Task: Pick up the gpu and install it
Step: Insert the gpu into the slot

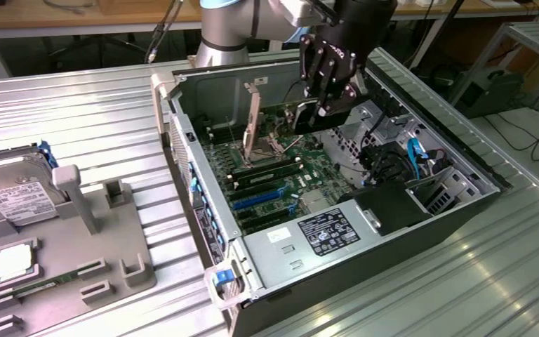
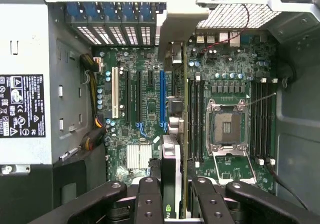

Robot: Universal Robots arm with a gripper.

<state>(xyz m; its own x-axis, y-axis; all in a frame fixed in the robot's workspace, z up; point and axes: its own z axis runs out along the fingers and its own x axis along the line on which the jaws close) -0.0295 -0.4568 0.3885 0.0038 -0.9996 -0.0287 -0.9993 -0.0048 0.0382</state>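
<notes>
My gripper (image 1: 321, 105) hangs inside the open computer case (image 1: 190, 182), over the motherboard (image 1: 279, 186). It is shut on the gpu (image 1: 309, 118), a dark card held on edge between the black fingers (image 1: 330, 67). In the wrist view the gpu (image 2: 171, 159) appears edge-on between the two fingers (image 2: 148, 199), with its pale metal bracket end (image 2: 175, 26) toward the case's rear slots. The card's edge runs just beside the long blue slot (image 2: 162, 101), on the side nearer the memory slots (image 2: 196, 119). Whether the card touches the board is hidden.
An open processor socket (image 2: 227, 129) lies beside the card, its plate lying flat (image 1: 250, 119). The power supply (image 1: 330, 232) fills one end of the case. On the exterior view's left, a grey fixture (image 1: 110, 246) holds a hard drive (image 1: 12, 193), a processor (image 1: 12, 261) and a memory stick (image 1: 40, 286).
</notes>
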